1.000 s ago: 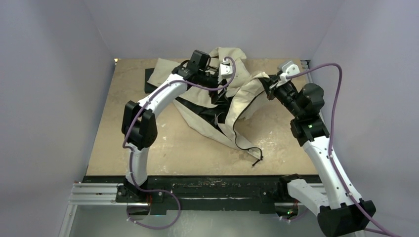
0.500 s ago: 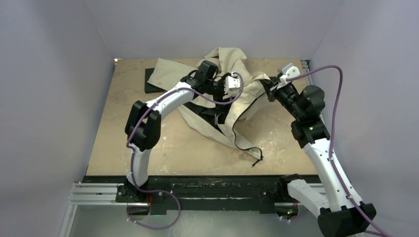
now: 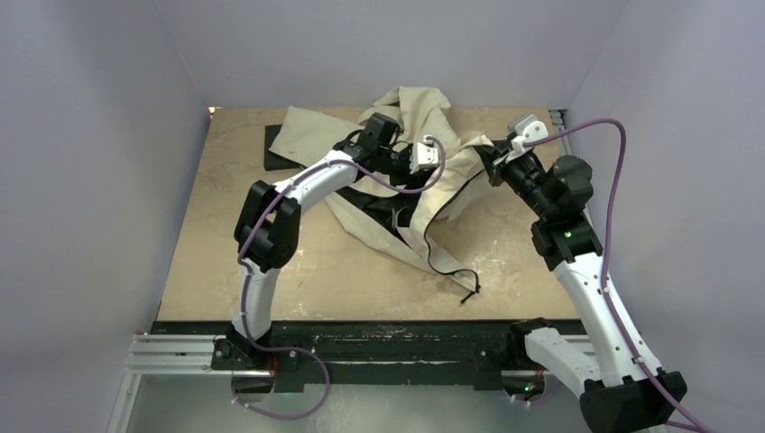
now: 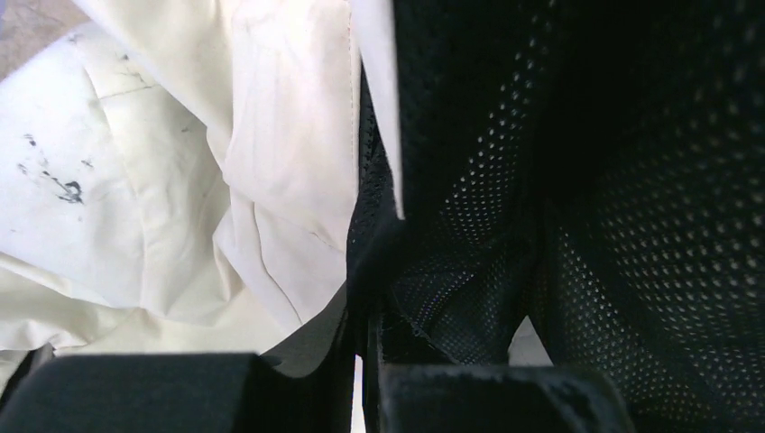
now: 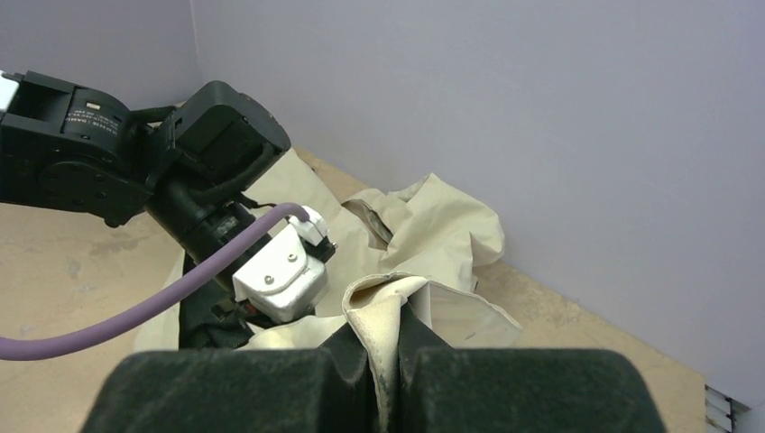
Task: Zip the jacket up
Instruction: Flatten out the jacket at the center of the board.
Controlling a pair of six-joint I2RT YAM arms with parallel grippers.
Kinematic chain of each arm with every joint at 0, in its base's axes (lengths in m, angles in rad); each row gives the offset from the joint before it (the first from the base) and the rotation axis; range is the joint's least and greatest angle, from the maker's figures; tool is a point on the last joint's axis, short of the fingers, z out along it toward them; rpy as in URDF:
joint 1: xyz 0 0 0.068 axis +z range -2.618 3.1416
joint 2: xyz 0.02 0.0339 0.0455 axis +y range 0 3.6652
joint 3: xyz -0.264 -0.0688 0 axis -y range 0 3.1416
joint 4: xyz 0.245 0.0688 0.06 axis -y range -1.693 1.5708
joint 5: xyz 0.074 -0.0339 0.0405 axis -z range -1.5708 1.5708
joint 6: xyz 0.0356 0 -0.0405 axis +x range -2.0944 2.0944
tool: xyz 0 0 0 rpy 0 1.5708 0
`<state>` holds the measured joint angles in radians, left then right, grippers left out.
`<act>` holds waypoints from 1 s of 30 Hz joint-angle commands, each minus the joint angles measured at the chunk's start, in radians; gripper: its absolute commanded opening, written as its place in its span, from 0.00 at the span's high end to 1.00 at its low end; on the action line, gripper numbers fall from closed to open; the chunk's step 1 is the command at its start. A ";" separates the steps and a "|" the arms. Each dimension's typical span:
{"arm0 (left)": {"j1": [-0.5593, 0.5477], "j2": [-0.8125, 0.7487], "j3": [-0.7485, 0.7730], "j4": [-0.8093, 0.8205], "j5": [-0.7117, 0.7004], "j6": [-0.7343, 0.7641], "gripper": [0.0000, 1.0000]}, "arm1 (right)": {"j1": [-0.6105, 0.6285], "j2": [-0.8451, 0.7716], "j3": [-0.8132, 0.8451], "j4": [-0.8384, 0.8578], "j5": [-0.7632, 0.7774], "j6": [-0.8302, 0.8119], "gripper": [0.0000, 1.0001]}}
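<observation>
A cream jacket (image 3: 431, 104) lies crumpled at the far middle of the table (image 3: 271, 262), its black mesh lining (image 4: 631, 225) exposed. At the jacket's centre, the left gripper (image 4: 364, 361) is clamped on a lining edge. At the jacket's right side, the right gripper (image 5: 386, 361) pinches a raised cream fold.

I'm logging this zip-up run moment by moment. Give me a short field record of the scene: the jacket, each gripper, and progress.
item: jacket, cream, crumpled at the far middle of the table
state: lying open, black lining showing
left: left gripper shut on the jacket, where cream fabric meets the mesh lining
right: right gripper shut on a folded cream edge of the jacket
progress: front not zipped, the two front edges apart
</observation>
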<state>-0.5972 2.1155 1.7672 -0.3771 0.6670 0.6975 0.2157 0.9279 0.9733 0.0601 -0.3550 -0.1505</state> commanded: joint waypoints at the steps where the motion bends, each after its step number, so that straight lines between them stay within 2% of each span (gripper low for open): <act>1: 0.012 -0.034 0.007 0.087 -0.038 -0.039 1.00 | 0.005 -0.020 0.034 0.050 0.037 0.020 1.00; 4: 0.057 -0.079 0.031 0.223 -0.187 -0.176 1.00 | 0.004 -0.009 0.052 0.055 0.079 0.024 1.00; 8: 0.172 -0.162 0.147 0.283 -0.252 -0.330 1.00 | 0.004 0.017 0.106 0.056 0.122 0.027 1.00; 11: 0.207 -0.229 0.265 0.270 -0.375 -0.273 1.00 | 0.004 0.034 0.153 0.095 0.176 0.046 1.00; 14: 0.212 -0.313 0.342 0.336 -0.504 -0.211 1.00 | 0.003 0.030 0.180 0.212 0.174 0.084 1.00; 17: 0.212 -0.407 0.362 0.517 -0.624 -0.177 1.00 | 0.003 0.025 0.221 0.327 0.150 0.133 1.00; 19: 0.212 -0.479 0.325 0.657 -0.695 -0.140 1.00 | 0.004 0.020 0.256 0.377 0.115 0.173 1.00; 22: 0.212 -0.564 0.286 0.787 -0.697 -0.023 1.00 | 0.004 0.002 0.306 0.421 0.089 0.221 1.00; 24: 0.212 -0.586 0.330 0.762 -0.679 0.052 1.00 | 0.003 -0.019 0.334 0.433 0.092 0.233 1.00; 30: 0.212 -0.588 0.529 0.705 -0.680 0.150 1.00 | 0.004 -0.075 0.397 0.414 0.170 0.259 1.00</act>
<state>-0.4362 1.5410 2.1792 0.2020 0.1780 0.7036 0.2424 0.9184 1.3064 0.4141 -0.3222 0.0738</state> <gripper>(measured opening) 0.016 0.015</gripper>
